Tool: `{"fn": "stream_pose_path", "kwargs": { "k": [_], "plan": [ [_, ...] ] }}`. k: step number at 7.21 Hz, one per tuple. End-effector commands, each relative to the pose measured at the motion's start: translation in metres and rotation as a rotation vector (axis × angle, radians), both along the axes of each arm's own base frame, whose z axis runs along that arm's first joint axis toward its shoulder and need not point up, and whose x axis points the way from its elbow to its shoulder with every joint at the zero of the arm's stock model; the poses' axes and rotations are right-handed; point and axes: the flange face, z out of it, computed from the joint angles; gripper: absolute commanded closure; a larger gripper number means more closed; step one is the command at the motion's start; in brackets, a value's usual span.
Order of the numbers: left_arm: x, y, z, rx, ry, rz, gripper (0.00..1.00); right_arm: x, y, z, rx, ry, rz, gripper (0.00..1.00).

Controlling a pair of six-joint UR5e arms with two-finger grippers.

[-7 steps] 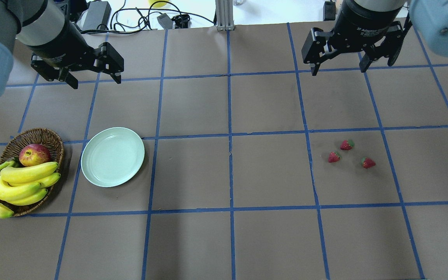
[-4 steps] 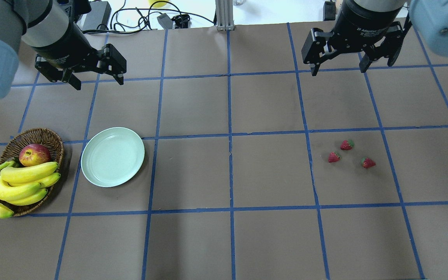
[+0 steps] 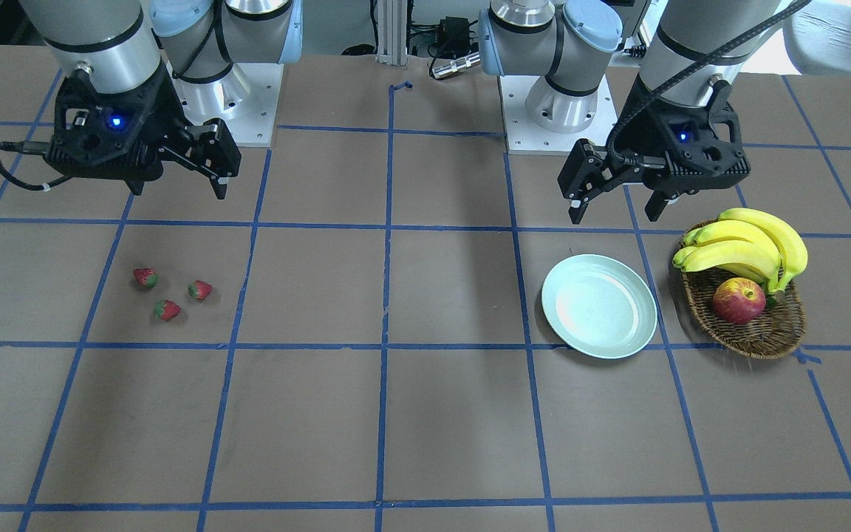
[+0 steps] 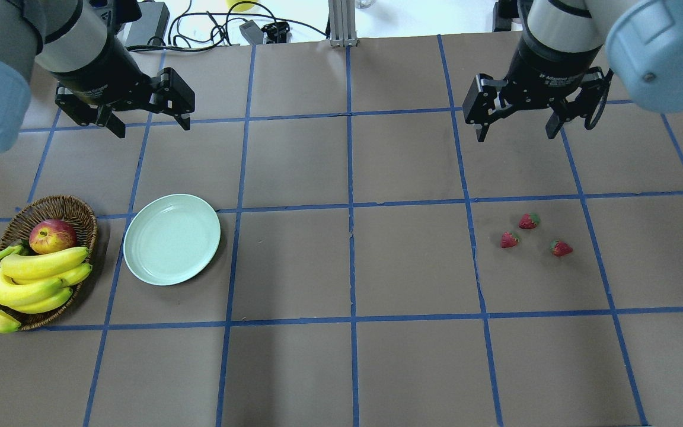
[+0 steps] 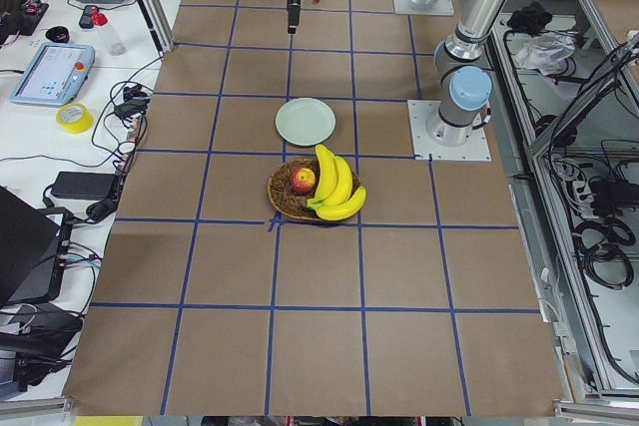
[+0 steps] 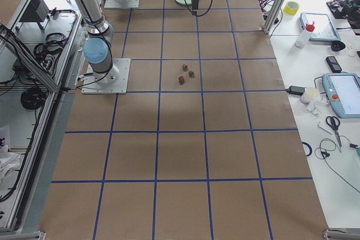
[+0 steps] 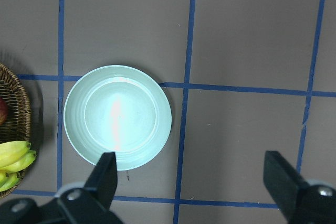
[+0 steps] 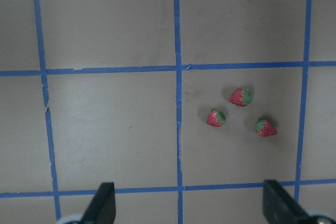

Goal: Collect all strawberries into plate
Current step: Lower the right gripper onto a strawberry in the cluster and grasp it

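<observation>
Three small red strawberries lie close together on the table's right half, one (image 4: 529,221), a second (image 4: 508,239) and a third (image 4: 561,248). They also show in the right wrist view (image 8: 240,97). The pale mint-green plate (image 4: 172,239) sits empty on the left half and shows in the left wrist view (image 7: 117,117). My right gripper (image 4: 516,136) is open and empty, above the table, farther back than the strawberries. My left gripper (image 4: 153,127) is open and empty, farther back than the plate.
A brown wicker basket (image 4: 51,204) just left of the plate holds a red-yellow apple (image 4: 52,235) and a bunch of bananas (image 4: 27,279). Cables and power bricks (image 4: 152,21) lie beyond the table's far edge. Blue tape lines grid the brown table.
My right gripper has moved a little nearer, toward the strawberries. My left gripper has barely moved. Both stay open. The strawberries and the plate have not moved.
</observation>
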Motion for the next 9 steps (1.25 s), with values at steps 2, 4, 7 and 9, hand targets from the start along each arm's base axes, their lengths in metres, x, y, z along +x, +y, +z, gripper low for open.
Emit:
{"fn": "stream_pose_path", "kwargs": {
  "k": [2, 4, 7, 9],
  "plan": [
    [-0.004, 0.004, 0.011, -0.022, 0.01, -0.005, 0.0, -0.055, -0.001, -0.132, 0.032, -0.011, -0.103, 0.0],
    [-0.003, 0.013, 0.023, -0.045, 0.0, -0.005, 0.0, -0.057, -0.004, -0.201, 0.033, -0.006, -0.11, 0.0],
    [-0.003, 0.021, 0.025, -0.045, -0.006, -0.003, 0.0, -0.058, 0.003, -0.262, 0.095, 0.003, -0.12, 0.0],
    [-0.003, 0.026, 0.031, -0.057, -0.008, 0.001, 0.0, -0.065, 0.017, -0.284, 0.062, 0.003, -0.136, 0.0]
  ]
}}
